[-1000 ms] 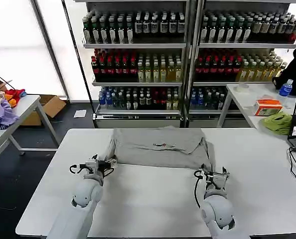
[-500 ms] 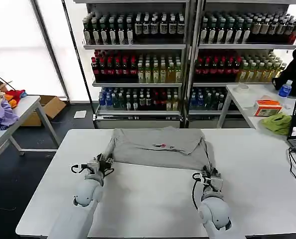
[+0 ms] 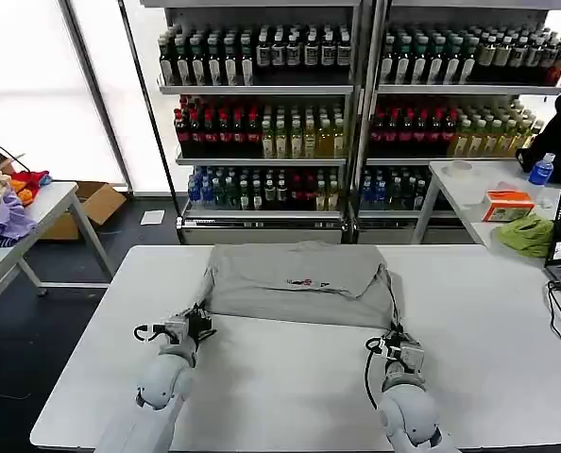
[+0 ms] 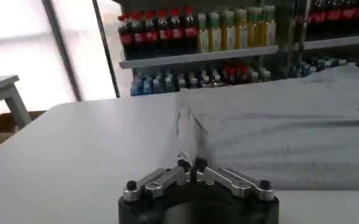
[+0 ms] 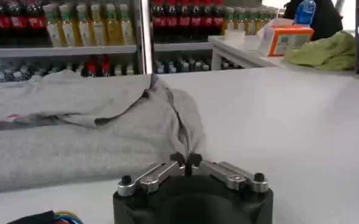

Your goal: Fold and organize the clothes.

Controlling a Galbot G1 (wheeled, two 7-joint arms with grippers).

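- Two grippers were at work as we looked down from the head camera, one at each near corner of the shirt (image 3: pixel 295 278).
- Our left gripper (image 3: pixel 201 319) sat low on the white table (image 3: pixel 507 359), and in its wrist view the fingers (image 4: pixel 190 165) were pinched together on a thin ridge of grey cloth, so we read it as clamped on the shirt's near-left edge.
- Our right gripper (image 3: pixel 395 338) mirrored it at the near-right corner; in the right wrist view its fingertips (image 5: pixel 185 162) met tight on the fabric's edge where the side fold ran down to them.
- Moving outward, the light grey shirt lay across the far-middle part of the table, sleeves already tucked in along the sides, the small coloured print (image 3: pixel 304 281) facing up on the chest.
- Beyond it stood the drinks shelves (image 3: pixel 356 104), and a lime-green cloth (image 3: pixel 528 232) rested on the side table to our right, well apart from the work.
- We judged the step in hand as dragging the shirt towards the table's near edge: hem corners gripped, the fold itself not yet made.
- Next, we reckoned, both arms would need to pull together and draw the shirt flat along the table towards us, level and at an even pace, or the cloth could skew or slip from one grip.
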